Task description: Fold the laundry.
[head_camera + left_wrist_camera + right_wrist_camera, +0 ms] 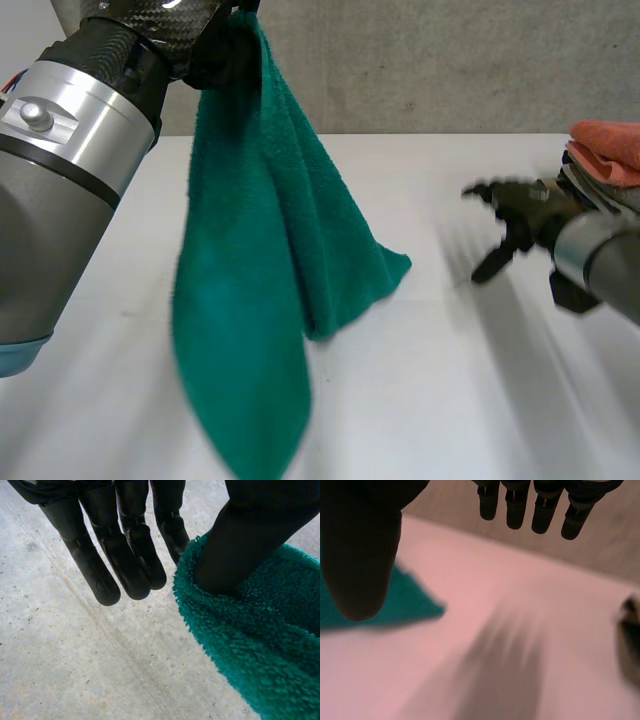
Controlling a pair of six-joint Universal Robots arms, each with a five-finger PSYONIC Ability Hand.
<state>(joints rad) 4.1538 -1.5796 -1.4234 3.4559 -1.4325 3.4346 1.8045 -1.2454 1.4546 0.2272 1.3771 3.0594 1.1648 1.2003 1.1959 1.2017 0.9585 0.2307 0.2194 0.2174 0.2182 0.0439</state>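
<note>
From my station the left arm (70, 170) takes up the upper left of the head view. Its left hand (225, 45) is up at the top edge with the green towel (250, 300) hanging from it. The towel drops in long loose folds down the left-centre of the frame to the bottom edge. One corner juts out toward the middle, low at the white table (450, 400), and I cannot tell whether that corner touches the surface. In the left wrist view the fingers (130, 555) are straight and close together. The thumb (240, 540) is sunk into a bunched fold of the towel, which is pinched between the thumb and the nearest finger. The right hand (515, 225) is at the right of the head view, over the table and well apart from the towel, with nothing in it. Its own wrist view shows its fingers straight and its thumb spread wide from them, and the towel's green corner shows just beside the thumb. A stack of folded cloths (605, 150), an orange one on top, sits at the right edge of the head view, just behind the right hand.
</note>
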